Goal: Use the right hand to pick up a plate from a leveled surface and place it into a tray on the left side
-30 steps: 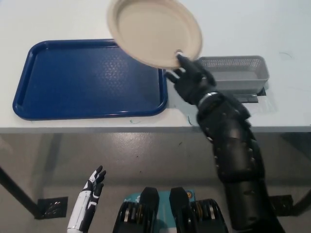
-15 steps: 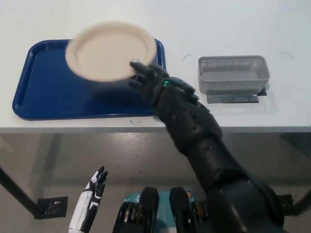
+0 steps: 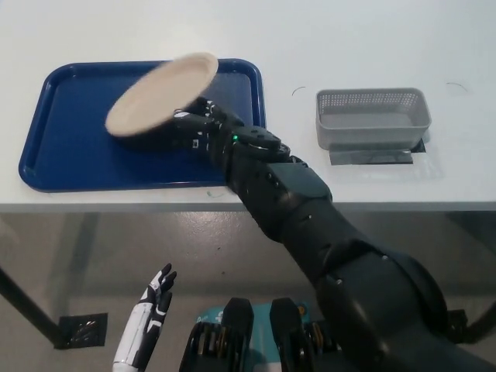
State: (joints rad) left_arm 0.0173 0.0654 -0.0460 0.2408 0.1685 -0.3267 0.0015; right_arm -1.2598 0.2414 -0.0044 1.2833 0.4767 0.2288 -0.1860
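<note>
The black right hand (image 3: 200, 130) reaches over the blue tray (image 3: 62, 139), its fingers pinching the near rim of the beige plate (image 3: 159, 93) from below. The plate is tilted, its far edge raised, above the right half of the tray, which lies toward the left end of the white table (image 3: 349, 39) along its front edge. A grey mesh basket (image 3: 372, 116) stands well apart to the right, near the front edge, on a dark mat (image 3: 372, 157). The white left hand (image 3: 155, 298) rests low below the table front, fingers straight and slightly spread, holding nothing
</note>
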